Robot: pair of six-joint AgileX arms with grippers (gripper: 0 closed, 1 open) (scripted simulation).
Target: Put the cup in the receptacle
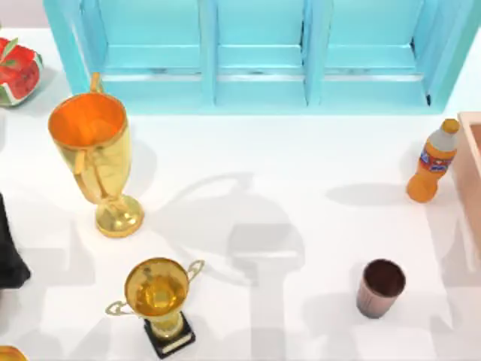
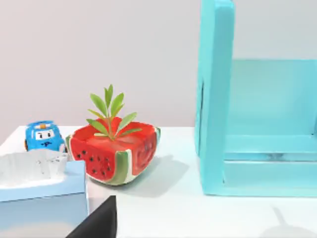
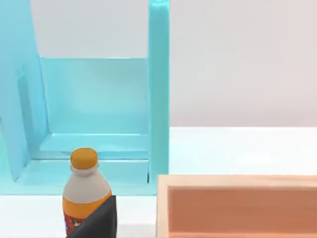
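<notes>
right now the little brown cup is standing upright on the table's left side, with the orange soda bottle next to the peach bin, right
Not quite. The cup stands upright on the table's right side, not the left, as the top view shows. The rest holds: the orange soda bottle stands right beside the peach bin.

Tall gold trophy (image 1: pixel 94 162), small trophy (image 1: pixel 159 301), soda bottle (image 1: pixel 433 162), watermelon planter (image 2: pixel 116 151)

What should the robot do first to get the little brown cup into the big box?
Probably bring the right arm over above the cup and lower its open gripper around it. The cup stands upright and alone near the table's right side, and the receptacle sits at that same right edge, just past the orange soda bottle.
</notes>
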